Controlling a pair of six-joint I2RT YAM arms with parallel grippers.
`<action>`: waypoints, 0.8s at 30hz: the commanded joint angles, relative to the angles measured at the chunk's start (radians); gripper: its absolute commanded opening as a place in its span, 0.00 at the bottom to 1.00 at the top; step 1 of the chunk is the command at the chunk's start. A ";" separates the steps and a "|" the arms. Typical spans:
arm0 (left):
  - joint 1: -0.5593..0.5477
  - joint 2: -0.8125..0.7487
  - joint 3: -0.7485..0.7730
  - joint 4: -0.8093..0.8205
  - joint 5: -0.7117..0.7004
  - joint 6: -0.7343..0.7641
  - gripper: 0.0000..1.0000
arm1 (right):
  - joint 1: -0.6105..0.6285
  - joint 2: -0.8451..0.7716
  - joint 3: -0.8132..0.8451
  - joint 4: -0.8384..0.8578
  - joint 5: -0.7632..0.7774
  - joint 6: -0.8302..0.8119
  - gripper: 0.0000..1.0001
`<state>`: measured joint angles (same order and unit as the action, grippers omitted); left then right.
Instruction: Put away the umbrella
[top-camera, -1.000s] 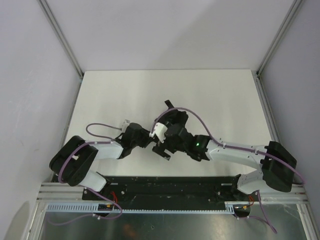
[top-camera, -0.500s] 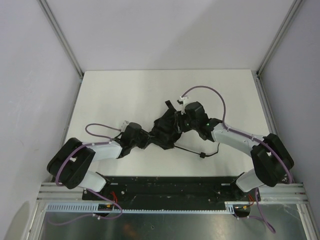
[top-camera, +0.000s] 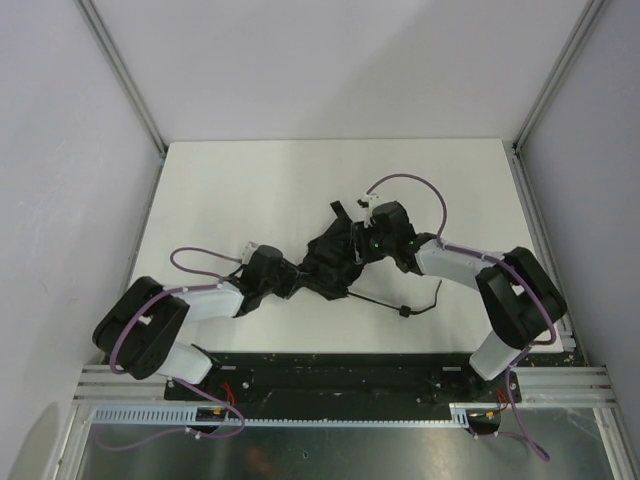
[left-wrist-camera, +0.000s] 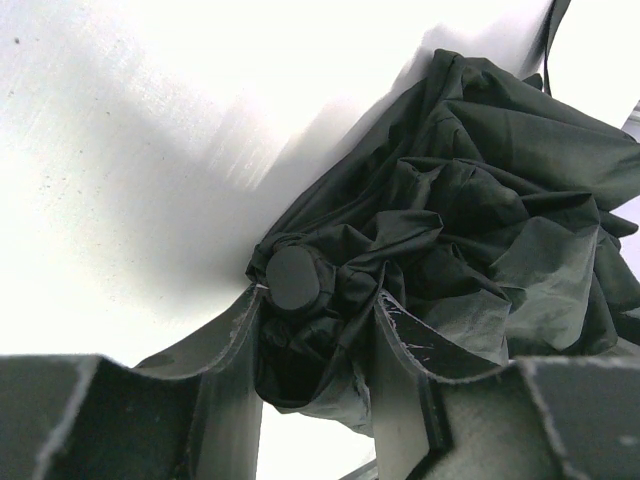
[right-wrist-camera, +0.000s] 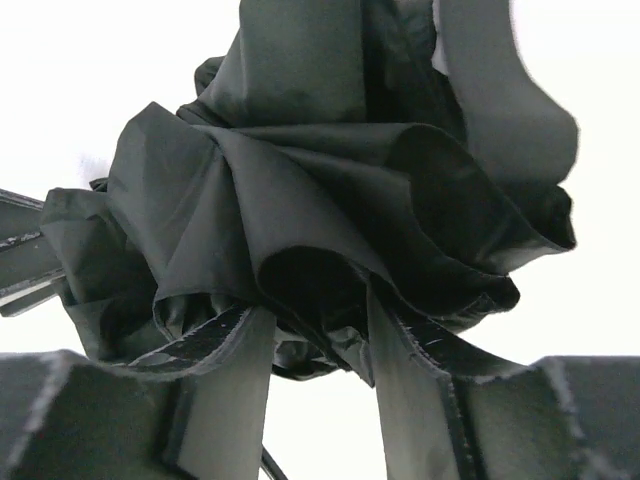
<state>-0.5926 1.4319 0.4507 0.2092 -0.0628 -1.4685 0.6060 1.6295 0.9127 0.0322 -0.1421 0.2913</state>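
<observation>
The umbrella (top-camera: 328, 262) lies crumpled mid-table, a bundle of black fabric. Its thin shaft (top-camera: 375, 300) runs out to the right and ends in a small knob handle (top-camera: 404, 311); a strap (top-camera: 338, 208) sticks out at the far side. My left gripper (top-camera: 297, 280) is shut on the bundle's left end; the left wrist view shows fabric and a round black cap (left-wrist-camera: 293, 277) between the left gripper's (left-wrist-camera: 318, 300) fingers. My right gripper (top-camera: 358, 250) is shut on the fabric's right side, with folds pinched between the right gripper's (right-wrist-camera: 320, 305) fingers.
The white table (top-camera: 220, 190) is walled by grey panels, with aluminium posts (top-camera: 120, 70) at the back corners. Purple cables (top-camera: 405, 180) loop above both wrists. The black base rail (top-camera: 340, 375) runs along the near edge.
My right arm swung from above the bundle round to its right side, uncovering the shaft and handle, and closed on the fabric. The left gripper kept its hold in place.
</observation>
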 joint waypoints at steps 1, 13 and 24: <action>-0.007 -0.003 -0.026 -0.133 -0.007 0.023 0.00 | 0.016 0.046 0.000 0.110 -0.112 -0.038 0.41; -0.031 -0.022 -0.029 -0.125 -0.002 -0.018 0.00 | 0.108 0.058 -0.046 0.226 -0.450 0.191 0.00; -0.046 -0.041 -0.035 -0.126 -0.023 -0.041 0.00 | 0.088 0.167 -0.026 0.092 -0.268 -0.020 0.12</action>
<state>-0.6132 1.3930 0.4377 0.1555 -0.0799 -1.5177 0.6865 1.7817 0.8532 0.2417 -0.5056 0.4049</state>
